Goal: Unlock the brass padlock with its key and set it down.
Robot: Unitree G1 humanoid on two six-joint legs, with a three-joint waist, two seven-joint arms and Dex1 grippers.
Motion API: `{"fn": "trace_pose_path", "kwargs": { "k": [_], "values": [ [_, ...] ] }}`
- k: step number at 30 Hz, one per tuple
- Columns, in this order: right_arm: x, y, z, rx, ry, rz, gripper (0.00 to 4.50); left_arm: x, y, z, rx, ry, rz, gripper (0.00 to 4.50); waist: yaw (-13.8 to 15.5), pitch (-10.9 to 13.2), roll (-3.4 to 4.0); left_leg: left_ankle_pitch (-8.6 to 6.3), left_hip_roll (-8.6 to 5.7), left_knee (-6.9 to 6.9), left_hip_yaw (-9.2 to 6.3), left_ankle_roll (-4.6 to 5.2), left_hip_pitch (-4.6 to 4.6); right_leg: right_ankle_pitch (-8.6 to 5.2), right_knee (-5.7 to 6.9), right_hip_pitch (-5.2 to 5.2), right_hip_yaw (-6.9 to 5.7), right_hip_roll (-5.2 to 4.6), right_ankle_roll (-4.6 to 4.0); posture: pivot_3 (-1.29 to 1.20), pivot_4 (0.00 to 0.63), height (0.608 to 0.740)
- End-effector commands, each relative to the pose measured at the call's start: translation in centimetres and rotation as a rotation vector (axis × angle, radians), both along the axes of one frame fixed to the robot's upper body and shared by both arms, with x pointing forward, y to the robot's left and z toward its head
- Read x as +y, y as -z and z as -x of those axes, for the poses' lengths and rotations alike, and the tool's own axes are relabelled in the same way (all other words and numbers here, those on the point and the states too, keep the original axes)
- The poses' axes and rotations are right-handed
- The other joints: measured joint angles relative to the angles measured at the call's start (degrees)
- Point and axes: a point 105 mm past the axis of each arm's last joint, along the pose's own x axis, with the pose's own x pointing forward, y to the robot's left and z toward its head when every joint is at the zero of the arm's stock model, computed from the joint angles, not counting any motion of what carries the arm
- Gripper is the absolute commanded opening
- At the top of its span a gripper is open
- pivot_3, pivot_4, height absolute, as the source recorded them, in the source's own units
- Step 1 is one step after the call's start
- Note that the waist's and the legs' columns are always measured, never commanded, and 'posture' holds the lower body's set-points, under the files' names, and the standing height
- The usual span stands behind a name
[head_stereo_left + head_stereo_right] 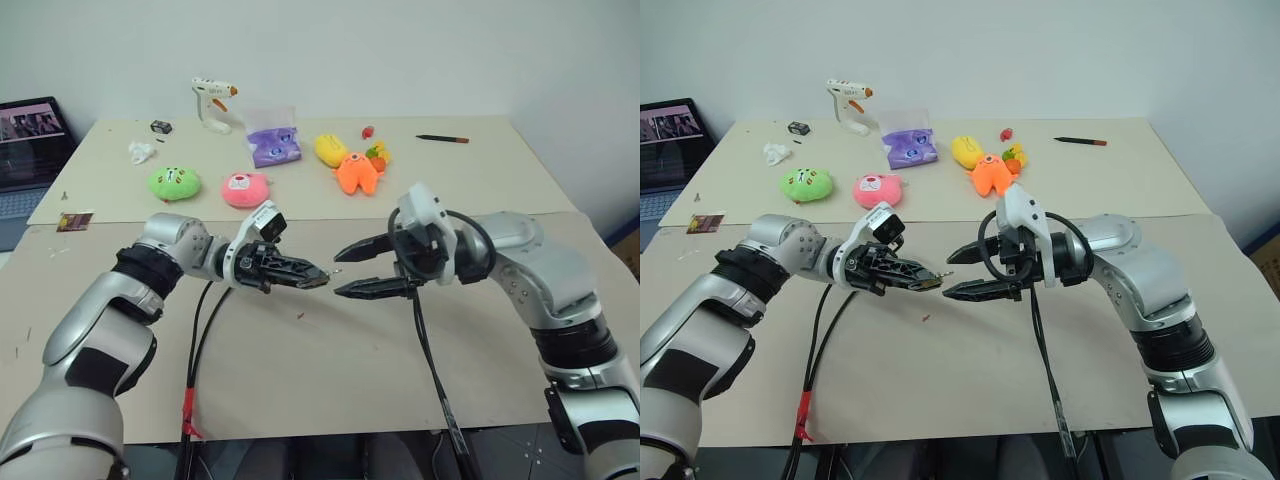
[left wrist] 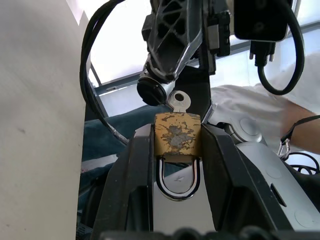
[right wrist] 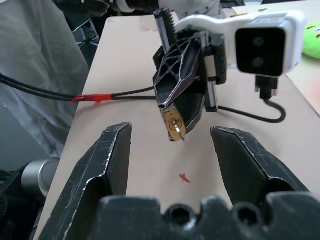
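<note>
The small, scuffed brass padlock (image 2: 177, 137) with its silver U-shaped shackle is clamped between the two black fingers of the left gripper (image 1: 318, 279), held above the beige table (image 1: 330, 370). A small silver key (image 2: 179, 101) sticks out of its end. The right gripper (image 1: 339, 271) faces it, fingers spread and grasping nothing; no writing is legible on the lock.

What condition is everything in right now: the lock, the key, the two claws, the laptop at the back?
brass padlock: clamped between the left jaws, shackle seated in the body.
key: inserted in the padlock, head sticking out.
left gripper: shut on the padlock, above the table.
right gripper: jaws apart, facing the key, holding nothing.
laptop: lid open, screen lit.
</note>
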Motion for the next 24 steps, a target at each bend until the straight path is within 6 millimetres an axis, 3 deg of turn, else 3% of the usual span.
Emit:
{"fn": "trace_pose_path", "kwargs": {
  "k": [1,3,24],
  "values": [
    [0.2,-0.7,0.3,-0.046,-0.036,-0.010,2.44,-0.4,-1.1,-0.2,-0.048,0.017,0.017,0.84,0.0,0.0,0.00,0.00,0.00,0.02,0.00,0.00,0.01,0.00,0.01,0.01,0.00,0.00,0.00,0.00,0.150,0.740],
    [0.2,-0.4,0.2,-0.049,-0.034,-0.006,1.82,-0.4,-1.0,-0.2,-0.053,0.021,0.005,0.84,0.0,0.0,0.00,0.00,0.00,0.04,0.00,0.01,0.00,0.00,0.03,0.01,0.00,0.00,0.00,0.00,0.150,0.740],
    [-0.8,-1.0,-0.9,-0.078,0.014,0.003,1.82,-0.2,-0.7,-0.3,-0.061,0.015,-0.011,0.84,0.0,0.0,0.00,0.00,-0.01,0.04,0.00,0.00,0.00,-0.01,0.04,0.00,0.00,-0.01,0.01,0.00,0.150,0.740]
  ]
}}
